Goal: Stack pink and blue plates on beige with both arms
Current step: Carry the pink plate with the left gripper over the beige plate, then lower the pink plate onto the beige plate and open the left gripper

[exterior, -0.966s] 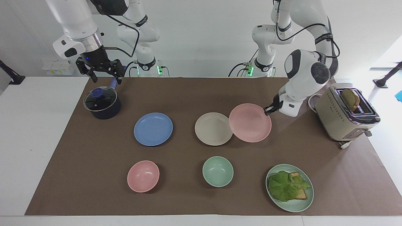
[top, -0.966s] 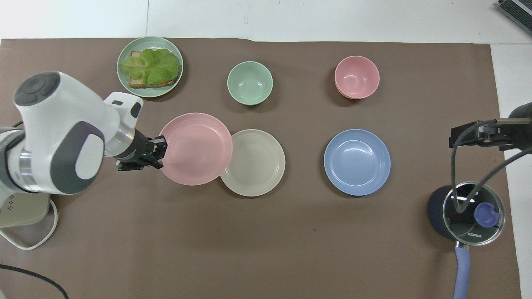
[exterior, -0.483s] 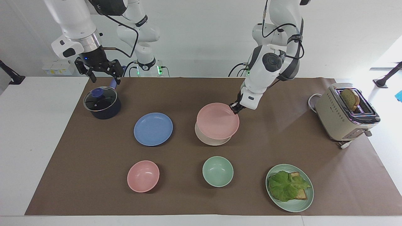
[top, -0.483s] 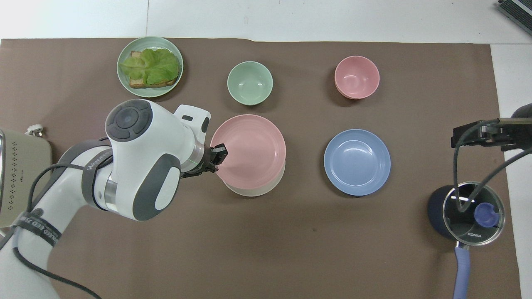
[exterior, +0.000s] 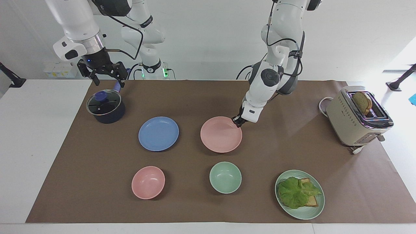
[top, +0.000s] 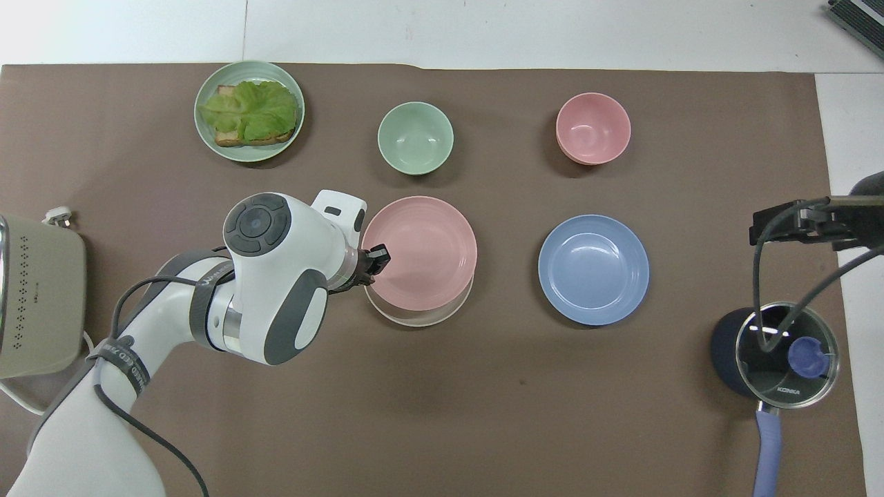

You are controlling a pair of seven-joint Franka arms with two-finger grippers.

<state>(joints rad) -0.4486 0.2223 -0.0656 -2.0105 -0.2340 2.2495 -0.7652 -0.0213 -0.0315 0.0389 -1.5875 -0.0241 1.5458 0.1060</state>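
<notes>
One plate of the two is nearly placed: the left gripper (exterior: 237,122) pinches the rim of the pink plate (exterior: 221,134), which sits over the beige plate (top: 418,316) so closely that only a cream crescent shows in the overhead view. Whether the pink plate has fully settled I cannot tell. This looks like the end of the first stacking step; next the fingers would have to let go and lift away without dragging the rim.

The blue plate (exterior: 158,133) lies flat beside the stack, toward the right arm's end of the table, untouched. The right gripper (exterior: 103,73) waits with its fingers spread above a lidded pot (exterior: 105,106); it would need to come down to the blue plate's edge.

Everything rests on a brown mat (exterior: 195,97) over a white table, before a plain white wall. A pink bowl (exterior: 148,182), a green bowl (exterior: 225,177), a green plate (exterior: 317,208) with lettuce and toast, and a toaster (exterior: 356,117) stand around.
</notes>
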